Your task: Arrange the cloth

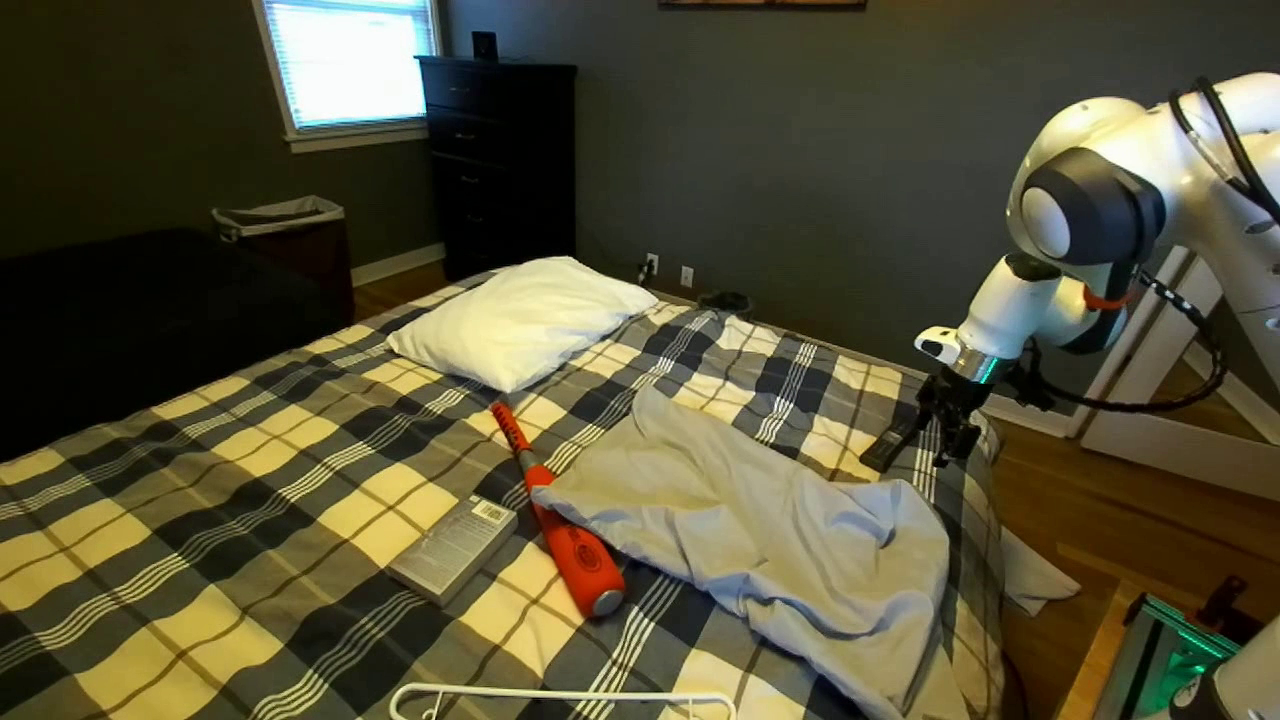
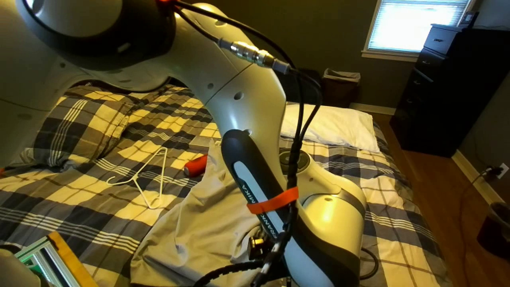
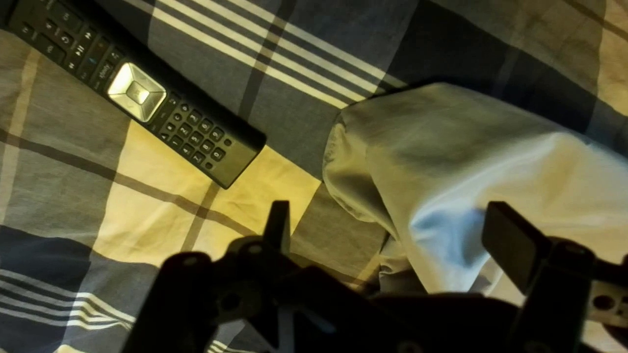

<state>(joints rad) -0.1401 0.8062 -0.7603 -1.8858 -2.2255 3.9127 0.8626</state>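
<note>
The cloth (image 1: pixel 740 510) is a pale grey-blue, wrinkled sheet spread unevenly on the plaid bed. One end lies over the red bat; the other reaches the bed's edge near the robot. It also shows in an exterior view (image 2: pixel 207 223), partly hidden behind the arm. My gripper (image 1: pixel 945 440) is over the bed's edge, beside the cloth and close to the remote. In the wrist view the gripper (image 3: pixel 387 210) is open, with nothing between its fingers. A folded cloth corner (image 3: pixel 441 127) lies below and ahead of the right finger, apparently untouched.
A black remote (image 3: pixel 196 122) lies beside the cloth. A red bat (image 1: pixel 575 550), a grey box (image 1: pixel 455 550), a white pillow (image 1: pixel 530 320) and a white hanger (image 2: pixel 135 177) are on the bed. A pale fabric piece (image 1: pixel 1030 570) shows beyond the bed's edge.
</note>
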